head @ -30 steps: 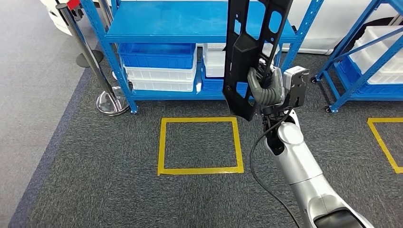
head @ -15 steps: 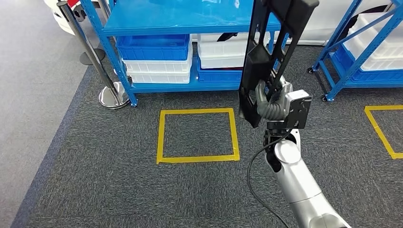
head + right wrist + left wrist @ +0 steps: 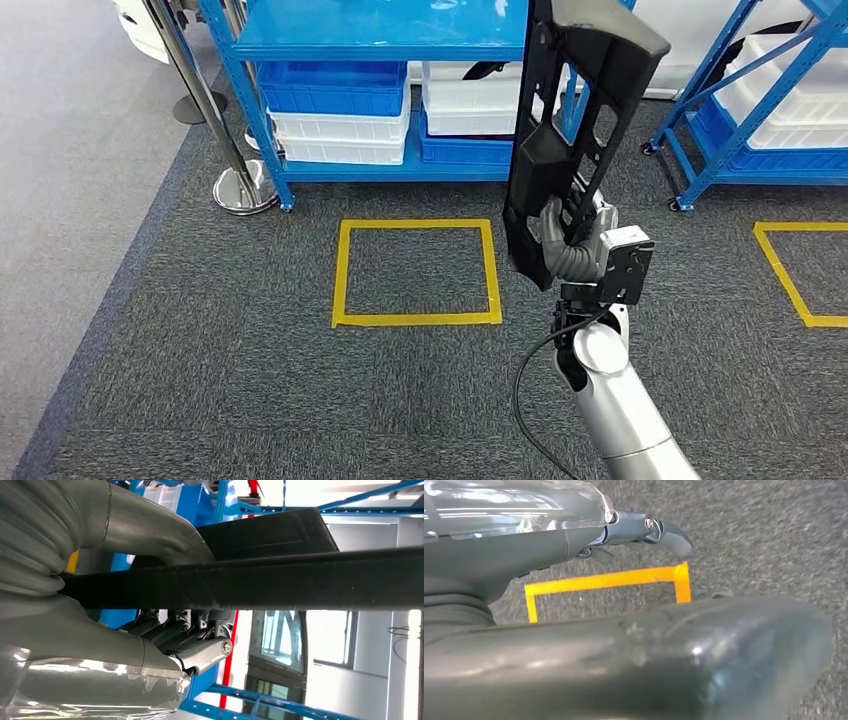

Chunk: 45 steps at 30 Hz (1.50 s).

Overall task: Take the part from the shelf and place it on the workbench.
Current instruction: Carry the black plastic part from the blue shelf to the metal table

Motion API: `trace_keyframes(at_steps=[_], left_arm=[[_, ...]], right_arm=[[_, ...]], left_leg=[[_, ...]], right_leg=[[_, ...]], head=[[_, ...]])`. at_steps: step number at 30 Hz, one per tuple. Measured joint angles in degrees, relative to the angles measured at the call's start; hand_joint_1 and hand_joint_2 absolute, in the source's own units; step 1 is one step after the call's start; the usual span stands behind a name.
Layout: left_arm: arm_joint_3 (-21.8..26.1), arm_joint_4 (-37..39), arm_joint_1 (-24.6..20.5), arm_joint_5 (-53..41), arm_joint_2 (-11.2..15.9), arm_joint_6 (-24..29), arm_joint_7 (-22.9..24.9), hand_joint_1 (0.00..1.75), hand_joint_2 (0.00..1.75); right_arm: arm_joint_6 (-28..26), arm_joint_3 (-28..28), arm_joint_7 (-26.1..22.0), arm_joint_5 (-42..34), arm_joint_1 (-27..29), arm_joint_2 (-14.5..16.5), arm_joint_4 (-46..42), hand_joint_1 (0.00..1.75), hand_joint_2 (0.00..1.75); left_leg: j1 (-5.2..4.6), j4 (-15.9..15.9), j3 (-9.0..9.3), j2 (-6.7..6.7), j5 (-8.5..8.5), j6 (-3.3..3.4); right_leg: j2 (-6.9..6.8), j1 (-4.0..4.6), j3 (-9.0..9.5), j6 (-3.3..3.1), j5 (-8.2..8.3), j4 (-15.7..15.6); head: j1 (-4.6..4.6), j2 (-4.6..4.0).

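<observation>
A long black plastic part (image 3: 575, 130) with several cut-outs stands nearly upright in the head view, in front of the blue shelf (image 3: 380, 35). My right hand (image 3: 565, 240) grips its lower end, thumb on one side and fingers on the other. In the right wrist view the part (image 3: 300, 580) runs across the picture as a dark bar, clamped between the thumb and the fingers (image 3: 200, 652). My left hand (image 3: 524, 545) hangs above the grey carpet with nothing in it, its fingers (image 3: 669, 532) stretched out.
Blue bins (image 3: 335, 88) and white bins (image 3: 340, 140) fill the shelf's lower level. A yellow tape square (image 3: 415, 272) marks the carpet before it, another (image 3: 790, 270) at the right. A chrome stanchion base (image 3: 245, 190) stands left. A second blue rack (image 3: 760, 90) is at the right.
The whole picture has shifted: the camera has moved, and the shelf and tape square sit higher. My right hand, still holding the part, is lower in the picture and closer to my body.
</observation>
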Motion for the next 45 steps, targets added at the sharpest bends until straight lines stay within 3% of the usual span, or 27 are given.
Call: trace_keyframes(at_steps=[3,5,7,12,14,16,18,20,22,24,26,28,30,31,32,33,35,36,39,41,44,45], left_arm=[[-0.3,0.0,0.1,-0.4,-0.1,0.2,0.0,0.00,0.00],[-0.4,0.0,0.2,-0.6,-0.2,0.5,0.1,0.00,0.00],[-0.4,0.0,0.3,-0.7,-0.2,0.7,0.2,0.00,0.00],[-0.4,0.0,0.3,-0.7,-0.3,0.7,0.3,0.00,0.00],[-0.4,0.0,0.3,-0.7,-0.3,0.7,0.5,0.00,0.00],[-0.4,0.0,0.4,-0.8,-0.3,0.7,0.7,0.00,0.00],[-0.5,0.0,0.5,-1.0,-0.4,0.5,1.0,0.00,0.00],[-0.5,0.0,0.5,-1.2,-0.4,0.0,1.3,0.00,0.00],[-0.5,0.0,0.6,-1.5,-0.3,-0.4,1.5,0.00,0.00],[-0.5,0.0,0.6,-1.7,-0.4,-0.5,1.5,0.00,0.00],[-0.5,0.0,0.6,-1.9,-0.5,-0.7,1.5,0.00,0.00],[-0.6,0.0,0.6,-1.9,-0.6,-0.7,1.5,0.00,0.00],[-0.6,0.0,0.7,-2.0,-0.6,-0.8,1.5,0.00,0.00],[-0.7,0.0,0.7,-2.0,-0.6,-0.8,1.6,0.00,0.00],[-0.7,0.0,0.7,-2.0,-0.6,-0.8,1.6,0.00,0.00],[-0.7,0.0,0.6,-2.1,-0.6,-0.9,1.6,0.00,0.00],[-0.8,0.0,0.6,-2.1,-0.6,-0.9,1.6,0.00,0.00],[-0.8,0.0,0.6,-2.2,-0.6,-0.9,1.6,0.00,0.00],[-0.9,0.0,0.5,-2.2,-0.6,-0.9,1.6,0.00,0.00],[-0.9,0.0,0.5,-2.2,-0.6,-1.0,1.6,0.00,0.00],[-0.9,0.0,0.7,-2.3,-0.6,-1.2,1.5,0.00,0.00],[-0.9,0.0,0.8,-2.3,-0.6,-1.1,1.6,0.00,0.00]], right_arm=[[0.1,-0.8,-0.5,-0.2,0.4,0.0,-0.2,1.75,1.75],[0.1,-1.9,-1.1,-0.5,1.1,0.0,-0.4,1.75,1.75],[0.1,-2.7,-1.5,-0.6,1.9,0.0,-0.6,1.75,1.75],[0.1,-3.0,-1.6,-0.6,2.2,0.0,-0.6,1.75,1.75],[0.1,-3.5,-1.8,-0.6,2.7,0.0,-0.8,1.75,1.75],[0.1,-4.5,-2.0,-0.6,3.3,0.0,-1.2,1.75,1.75],[0.2,-5.7,-2.1,-0.4,4.3,-0.1,-1.6,1.75,1.75],[0.5,-7.5,-1.0,1.0,5.0,-0.9,-1.9,1.75,1.75],[0.8,-9.1,0.3,2.3,5.0,-2.1,-2.0,1.75,1.75],[1.1,-10.1,0.7,2.5,4.9,-3.0,-2.0,1.75,1.75],[1.2,-11.0,0.8,2.5,4.7,-3.7,-1.9,1.75,1.75],[1.2,-11.5,0.9,2.6,4.6,-4.1,-1.8,1.75,1.75],[1.2,-11.8,0.9,2.6,4.8,-4.3,-1.5,1.75,1.75],[1.2,-11.9,1.0,2.6,4.8,-4.3,-1.4,1.75,1.75],[1.2,-11.9,1.0,2.6,4.9,-4.4,-1.3,1.75,1.75],[1.2,-12.0,1.0,2.6,4.8,-4.4,-1.3,1.75,1.75],[1.2,-12.1,1.0,2.6,4.7,-4.4,-1.3,1.75,1.75],[1.2,-12.2,1.0,2.6,4.6,-4.4,-1.3,1.75,1.75],[1.2,-12.5,1.1,2.8,4.6,-4.6,-1.3,1.75,1.75],[1.2,-12.9,1.3,3.3,4.4,-5.1,-1.2,1.75,1.75],[1.2,-14.2,2.3,4.7,4.0,-6.4,-0.7,1.75,1.75],[1.2,-14.9,2.9,5.5,4.0,-7.1,-0.4,1.75,1.75]], left_leg=[[0.01,1.4,-1.12,0.25,-0.07,-0.62],[-0.23,2.2,-1.62,0.42,-0.16,-1.22],[-0.31,2.2,-1.75,0.59,-0.07,-1.60],[-0.30,2.2,-1.74,0.68,-0.02,-1.71],[-0.19,2.3,-1.83,0.75,-0.19,-2.01],[0.00,4.2,-2.57,0.48,-1.84,-2.55],[0.18,12.0,-5.55,0.00,-5.92,-2.93],[0.16,10.3,-3.75,-1.58,-5.50,-2.20],[-0.11,2.4,0.29,-2.83,-2.34,-1.22],[0.00,1.6,0.30,-2.28,-1.66,-0.71],[0.29,0.7,0.32,-1.48,-0.83,-0.01],[0.24,0.6,0.04,-0.63,-0.54,0.33],[0.13,0.9,-0.33,0.22,-0.53,0.35],[0.10,1.1,-0.46,0.63,-0.56,0.31],[0.09,1.2,-0.53,1.02,-0.63,0.22],[0.09,1.5,-0.56,1.39,-0.75,0.07],[-0.19,2.0,-0.71,1.96,-1.07,-0.41],[-0.34,2.1,-0.78,2.20,-1.18,-0.67],[-0.40,2.4,-0.88,2.68,-1.43,-1.51],[-0.21,5.0,-1.94,1.53,-3.42,-2.19],[0.04,15.7,-6.63,-0.11,-8.94,-2.66],[0.08,18.4,-7.78,-0.17,-9.63,-2.68]], right_leg=[[-1.24,-0.04,7.09,-0.10,3.02,-10.8],[-1.71,0.25,8.36,-0.83,2.99,-13.5],[-1.37,0.41,8.16,-1.35,3.14,-13.4],[-1.28,0.50,8.12,-1.46,3.19,-13.4],[-1.10,0.46,8.05,-1.85,3.43,-13.6],[-0.71,0.25,7.86,-2.58,3.88,-13.8],[0.28,0.29,7.28,-3.10,4.41,-13.9],[2.05,0.57,6.53,-2.74,5.05,-13.7],[3.29,0.51,6.05,-1.81,5.67,-13.6],[3.43,0.46,5.77,-1.05,5.85,-13.7],[2.39,0.56,4.49,-0.56,3.91,-11.3],[1.17,0.46,1.44,-0.19,0.07,-4.5],[0.82,0.31,-0.80,0.17,-1.79,1.0],[0.69,0.22,-0.45,0.27,-1.16,0.8],[0.37,0.16,1.13,0.31,0.39,-1.7],[-0.27,0.12,3.41,0.28,2.11,-5.7],[-1.54,0.44,6.93,-0.22,4.03,-12.2],[-1.77,0.59,7.48,-0.58,4.14,-13.5],[-0.81,0.58,7.18,-1.63,4.34,-13.9],[-0.26,0.35,7.08,-2.32,4.67,-14.1],[0.57,0.31,6.78,-2.75,4.88,-14.1],[0.91,0.33,6.70,-2.76,4.90,-14.0]], head=[[-0.02,0.00],[-0.06,0.00],[-0.09,0.00],[-0.08,0.00],[-0.07,0.00],[-0.08,0.00],[-0.11,0.00],[-0.09,0.00],[-0.07,0.00],[-0.05,0.00],[0.19,0.00],[0.42,0.00],[0.43,0.00],[0.42,0.00],[0.43,0.00],[0.43,0.00],[0.40,0.00],[0.38,0.00],[0.35,0.00],[0.33,0.00],[0.31,0.00],[0.32,0.00]])
